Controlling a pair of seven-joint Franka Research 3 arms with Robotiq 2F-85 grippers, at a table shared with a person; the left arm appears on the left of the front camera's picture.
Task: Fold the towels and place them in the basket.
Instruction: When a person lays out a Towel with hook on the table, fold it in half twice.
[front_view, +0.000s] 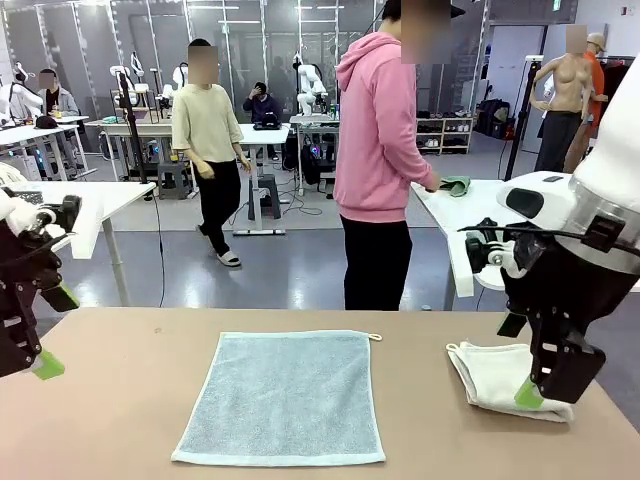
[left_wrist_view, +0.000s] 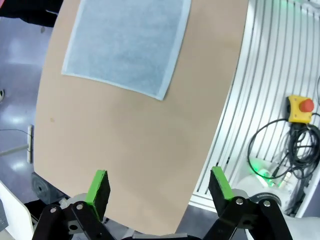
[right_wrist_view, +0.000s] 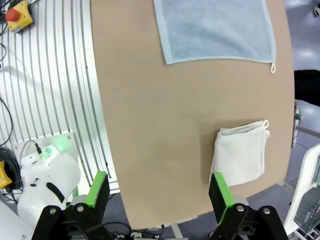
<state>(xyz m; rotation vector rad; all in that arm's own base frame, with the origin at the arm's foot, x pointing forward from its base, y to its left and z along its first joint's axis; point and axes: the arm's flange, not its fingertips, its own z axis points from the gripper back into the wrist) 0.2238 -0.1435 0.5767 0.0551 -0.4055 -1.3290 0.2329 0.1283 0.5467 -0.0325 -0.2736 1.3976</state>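
Note:
A pale blue-grey towel (front_view: 280, 395) lies spread flat in the middle of the tan table (front_view: 130, 420). An off-white towel (front_view: 492, 374) lies folded near the table's right end. My left gripper (front_view: 52, 332) hangs open above the table's left edge, with nothing between its fingers. My right gripper (front_view: 545, 385) hovers open well above the folded towel's right side, holding nothing. The left wrist view has the left gripper (left_wrist_view: 159, 185) well short of the blue towel (left_wrist_view: 127, 42). In the right wrist view the right gripper (right_wrist_view: 159, 189) is above the table edge, next to the folded towel (right_wrist_view: 240, 155), with the blue towel (right_wrist_view: 217, 27) farther off. The basket is out of view.
A person in a pink hoodie (front_view: 380, 140) stands beyond the far edge, turned to a white side table (front_view: 450, 215) with a hand on a green cloth (front_view: 456, 185). The ribbed robot base holds an emergency-stop button (left_wrist_view: 300, 107) and cables below the near edge.

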